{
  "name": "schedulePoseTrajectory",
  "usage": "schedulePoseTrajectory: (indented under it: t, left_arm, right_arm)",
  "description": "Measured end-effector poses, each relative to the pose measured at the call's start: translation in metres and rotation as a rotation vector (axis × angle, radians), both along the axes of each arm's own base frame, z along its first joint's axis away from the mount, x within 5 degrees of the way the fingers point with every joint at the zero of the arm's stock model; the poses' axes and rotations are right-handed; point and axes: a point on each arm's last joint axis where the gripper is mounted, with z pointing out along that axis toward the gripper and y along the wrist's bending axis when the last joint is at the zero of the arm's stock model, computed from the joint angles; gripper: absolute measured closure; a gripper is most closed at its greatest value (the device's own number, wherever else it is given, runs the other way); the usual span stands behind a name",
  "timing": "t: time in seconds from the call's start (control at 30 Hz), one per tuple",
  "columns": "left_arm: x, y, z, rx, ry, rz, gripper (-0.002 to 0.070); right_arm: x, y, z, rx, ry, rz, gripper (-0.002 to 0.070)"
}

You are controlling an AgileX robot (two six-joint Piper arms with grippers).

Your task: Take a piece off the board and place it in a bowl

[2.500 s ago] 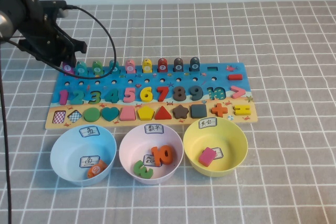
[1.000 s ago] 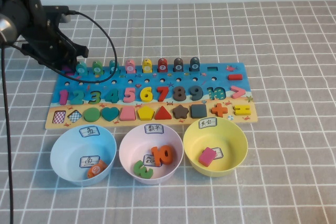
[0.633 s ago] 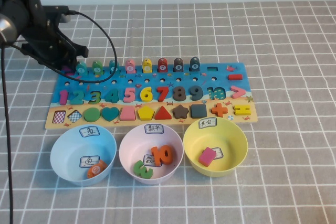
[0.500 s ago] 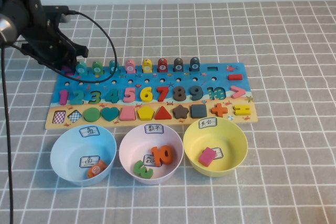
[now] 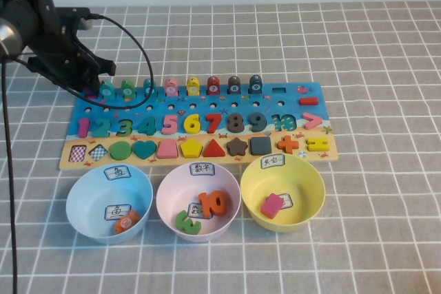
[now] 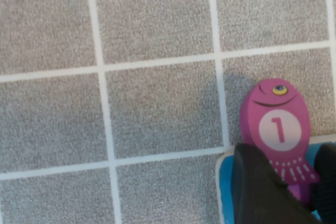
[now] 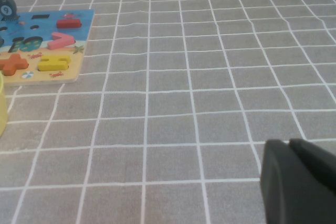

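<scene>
The magenta fish-shaped piece (image 6: 276, 129) with a pale round "1" mark stands at the far left corner of the board (image 5: 296, 105). My left gripper (image 5: 89, 89) is down on that corner. Its two black fingers (image 6: 257, 187) sit on either side of the piece's tail and are shut on it. In the high view only a sliver of the piece (image 5: 90, 92) shows under the gripper. The light blue bowl (image 5: 83, 184) stands in front of the board's left end and holds a small orange piece (image 5: 126, 222). My right gripper (image 7: 289, 142) is shut and empty over bare cloth to the right, out of the high view.
A pale pink bowl (image 5: 165, 194) with number pieces and a yellow bowl (image 5: 313, 184) with a pink piece stand beside the blue one. More fish pieces (image 5: 193, 86) line the board's far edge. The left arm's cable (image 5: 141, 46) loops over the board's far left.
Since 2.5 s ago my left gripper has come down and slightly right onto the magenta piece. Over the last second nothing has visibly moved.
</scene>
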Motion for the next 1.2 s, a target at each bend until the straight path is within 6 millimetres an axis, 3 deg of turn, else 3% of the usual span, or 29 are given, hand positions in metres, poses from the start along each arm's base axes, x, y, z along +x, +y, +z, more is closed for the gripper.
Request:
schedulePoseTrajectory:
  t: [0.43, 0.83, 0.97, 1.2]
  left_arm:
    - [0.0, 0.001, 0.0, 0.013, 0.001, -0.002, 0.049]
    - [-0.009, 0.003, 0.036, 0.034, -0.033, -0.006, 0.0491]
    - [-0.019, 0.004, 0.053, 0.036, -0.01, -0.007, 0.0491]
    - [-0.053, 0.004, 0.116, 0.082, -0.02, -0.019, 0.0491]
  right_arm:
    - [0.0, 0.0, 0.0, 0.0, 0.0, 0.0, 0.0694]
    - [0.0, 0.0, 0.0, 0.0, 0.002, 0.0, 0.0694]
    - [0.0, 0.0, 0.0, 0.0, 0.002, 0.0, 0.0694]
    - [0.0, 0.0, 0.0, 0.0, 0.002, 0.0, 0.0694]
